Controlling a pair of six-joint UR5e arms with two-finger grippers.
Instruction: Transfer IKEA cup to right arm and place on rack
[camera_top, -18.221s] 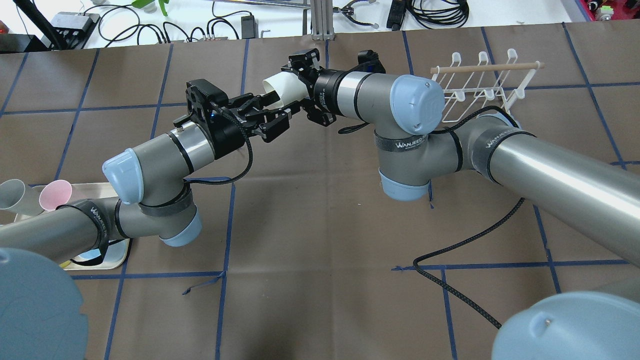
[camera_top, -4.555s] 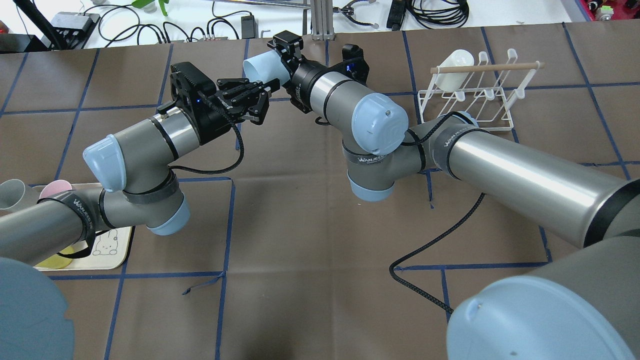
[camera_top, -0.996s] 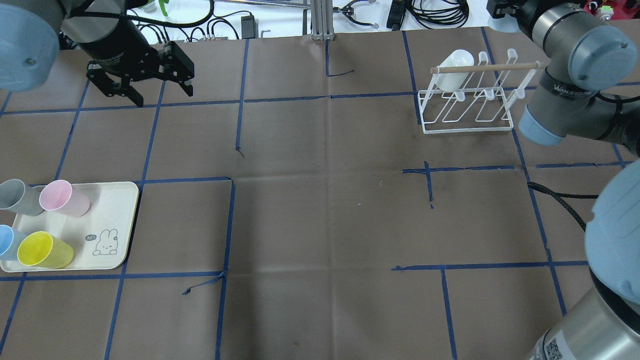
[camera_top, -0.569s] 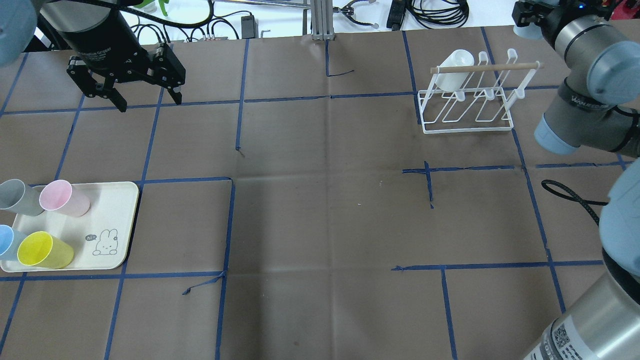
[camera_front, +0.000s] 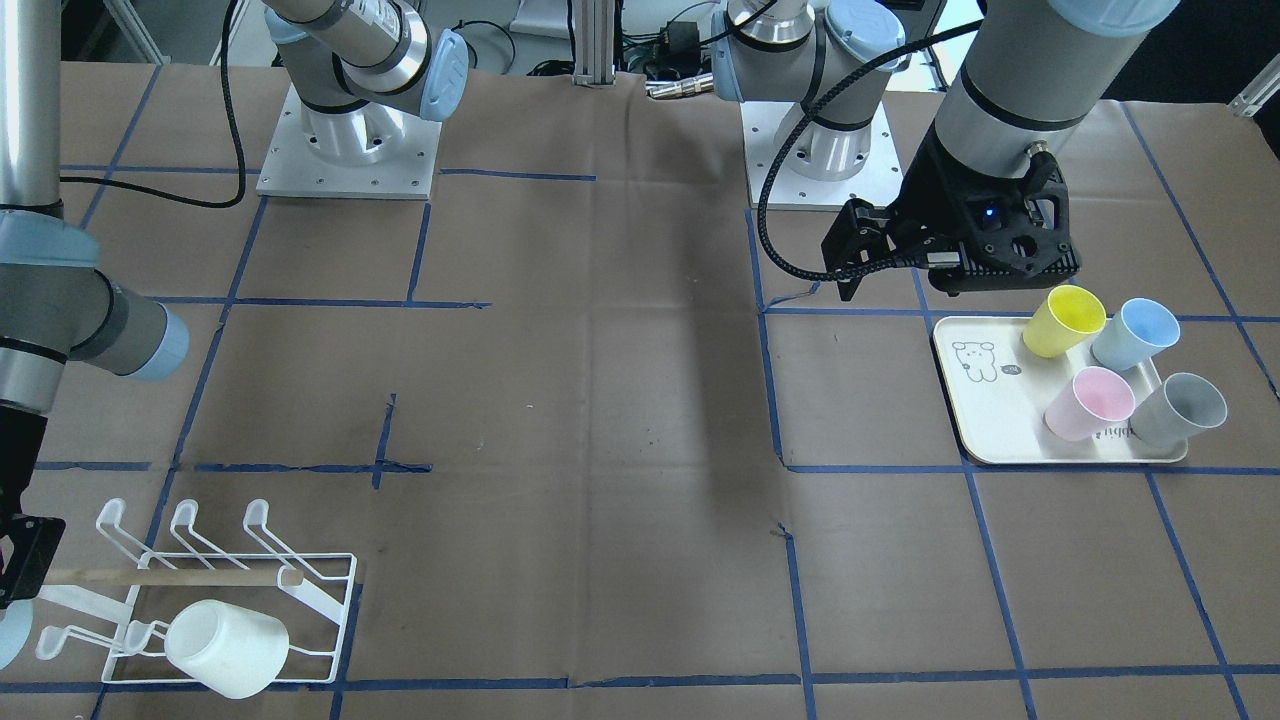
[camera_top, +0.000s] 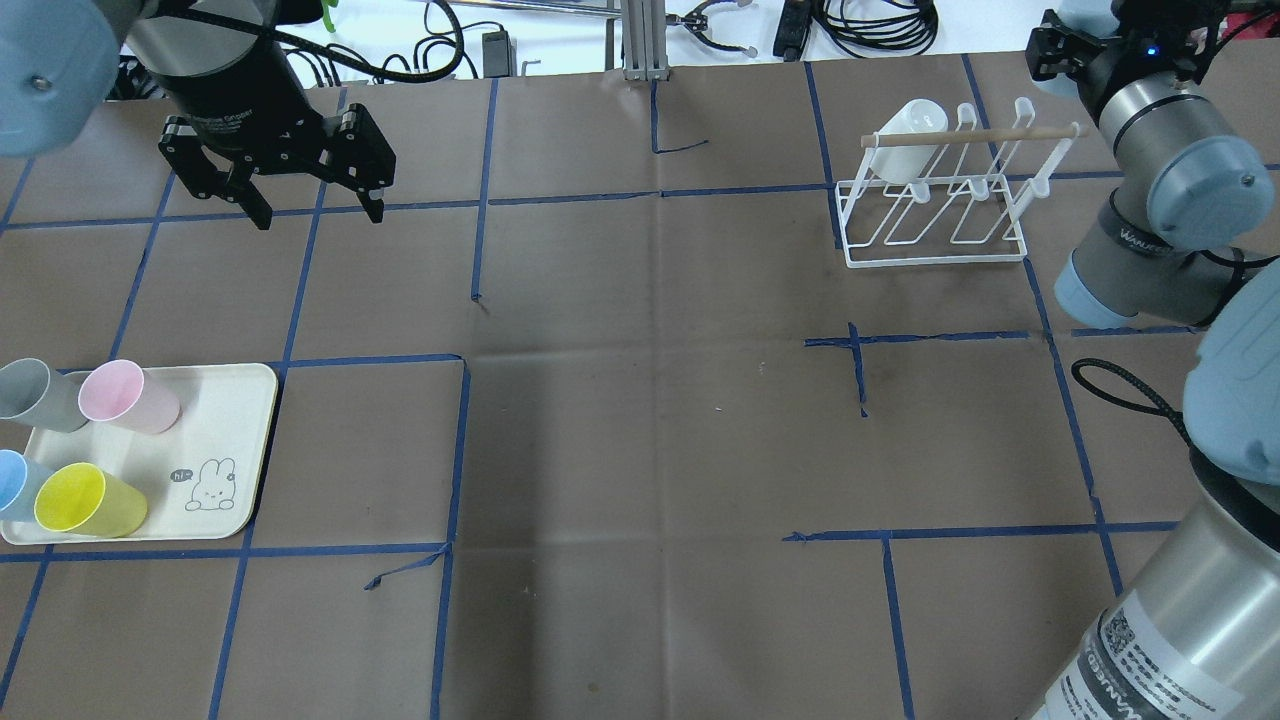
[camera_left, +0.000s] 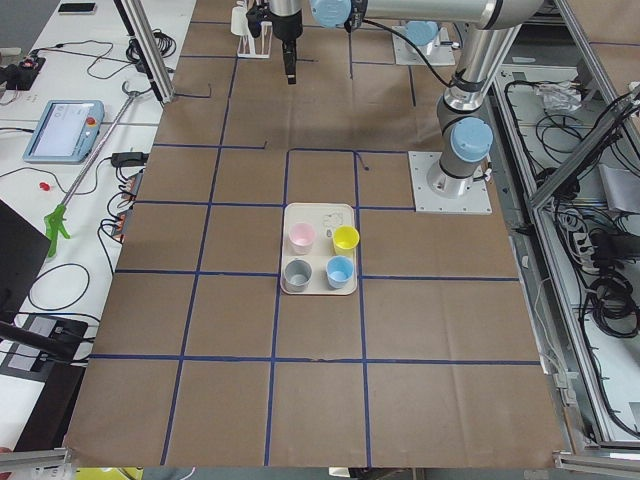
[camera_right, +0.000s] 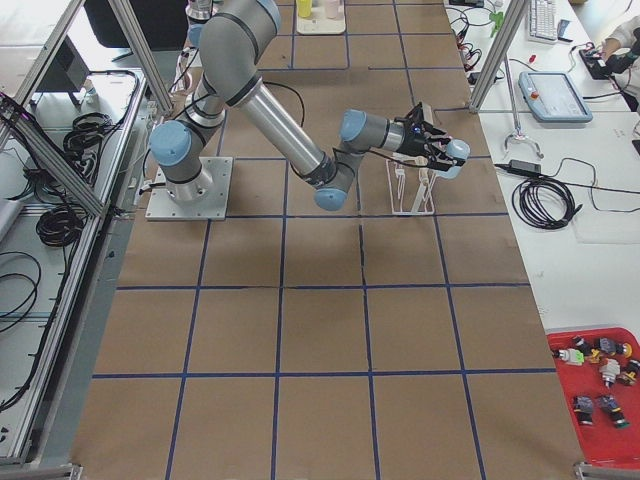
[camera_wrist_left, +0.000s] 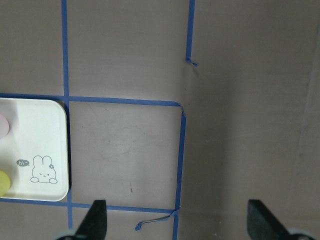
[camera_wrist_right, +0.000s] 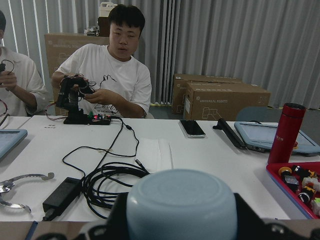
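Up at one o'clock in the overhead view, your right gripper (camera_wrist_right: 180, 226) is clamped on the pale blue cup (camera_wrist_right: 180, 197), with black fingers on both sides of the cup's body. It hangs close to the dowel end of the rack (camera_top: 935, 215). From above, the wrist hides nearly all of that cup.

A white cup (camera_top: 905, 135) sits tilted on a prong at the rack's other end. At ten o'clock your left gripper (camera_top: 320, 215) is spread wide over the table with nothing in it.

For writing, the strap (camera_top: 1135, 240) on the right arm reads "WANJEED", and the cardboard boxes (camera_wrist_right: 220, 100) read "UNIVERSAL ROBOTS". The bunny on the cream tray (camera_top: 235, 450) has a "hi~" bubble. A code label at five o'clock is cut off (too small to read anyway).

That tray lies at eight o'clock and carries a yellow cup (camera_top: 85, 500), a pink cup (camera_top: 125, 395), a grey cup (camera_top: 30, 392) and a blue cup (camera_top: 10, 485) clipped by the frame edge.

Brown paper (camera_top: 650, 420) gridded with blue tape covers the table. Beyond it, people sit at a white bench (camera_wrist_right: 165, 150) strewn with cables, before grey curtains.
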